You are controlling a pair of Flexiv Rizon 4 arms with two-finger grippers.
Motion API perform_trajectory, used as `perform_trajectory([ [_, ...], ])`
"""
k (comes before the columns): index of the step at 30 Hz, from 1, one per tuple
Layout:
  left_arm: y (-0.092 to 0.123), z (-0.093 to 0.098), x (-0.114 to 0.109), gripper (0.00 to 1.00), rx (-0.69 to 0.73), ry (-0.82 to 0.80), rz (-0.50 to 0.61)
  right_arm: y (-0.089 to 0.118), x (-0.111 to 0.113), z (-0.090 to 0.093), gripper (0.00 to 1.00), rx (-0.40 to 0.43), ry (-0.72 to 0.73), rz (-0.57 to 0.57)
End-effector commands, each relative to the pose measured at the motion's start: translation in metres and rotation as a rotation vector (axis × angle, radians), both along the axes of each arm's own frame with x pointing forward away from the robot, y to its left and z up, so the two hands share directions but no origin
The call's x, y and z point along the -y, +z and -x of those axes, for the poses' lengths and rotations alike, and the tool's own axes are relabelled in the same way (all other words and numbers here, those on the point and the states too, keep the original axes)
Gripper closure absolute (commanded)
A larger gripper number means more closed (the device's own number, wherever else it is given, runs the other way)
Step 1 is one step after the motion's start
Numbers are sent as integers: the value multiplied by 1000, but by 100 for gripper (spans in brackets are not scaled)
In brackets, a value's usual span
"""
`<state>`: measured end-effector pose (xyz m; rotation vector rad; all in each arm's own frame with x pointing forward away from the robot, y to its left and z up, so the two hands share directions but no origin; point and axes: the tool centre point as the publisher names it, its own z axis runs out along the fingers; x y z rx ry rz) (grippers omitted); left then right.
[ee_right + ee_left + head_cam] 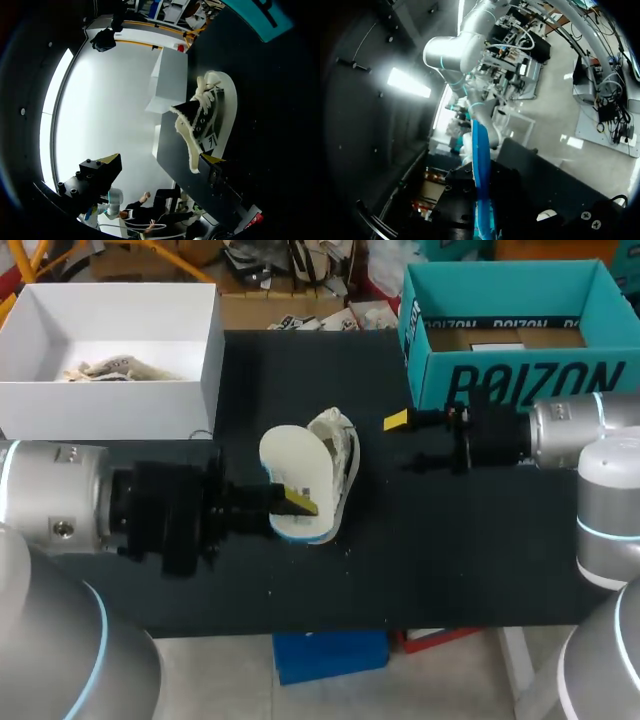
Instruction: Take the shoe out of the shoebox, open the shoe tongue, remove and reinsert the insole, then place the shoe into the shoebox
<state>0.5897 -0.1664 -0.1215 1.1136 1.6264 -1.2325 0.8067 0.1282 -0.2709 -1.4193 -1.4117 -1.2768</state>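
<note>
One black canvas shoe with white sole [312, 475] upright at middle of black tabletop [420, 560], its insole pinched by left pincer [297, 502], right pincer [407, 442] spread wide nearby, not touching.

Mid surface [450, 560] blocked: shoe [343, 462] upright on its sole, insole [288, 462] right beside it, L pincer [298, 505] clamped on insole, arm coming in over L edge. R pincer [405, 442] spread wide just R of shoe, only a narrow gap btwn. Far L corner taken by white box [110, 405], far R corner by teal shoebox [520, 380]. Open lane btwn the boxes at far edge. Wide free strip along near edge, esp. toward near R corner. Shoebox open-topped, approachable from above.
</note>
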Motion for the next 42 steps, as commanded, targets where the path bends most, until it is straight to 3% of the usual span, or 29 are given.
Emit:
perform_trajectory([
  [1,-45,14,-1,100,99,30,105,-1,-2,1,0,1,-3,0],
  [10,-105,3,-11,100,195,29,153,-1,-2,1,0,1,-3,0],
  [16,-129,-12,-16,100,231,19,165,-1,-2,1,0,1,-3,0],
  [21,-136,-24,-18,100,246,3,152,-1,-2,1,0,1,-3,0],
  [38,-136,-24,-18,100,246,3,152,-1,-2,1,0,1,-3,0],
  [42,-145,-23,-13,100,327,-35,177,-1,-2,1,0,1,-3,0],
])
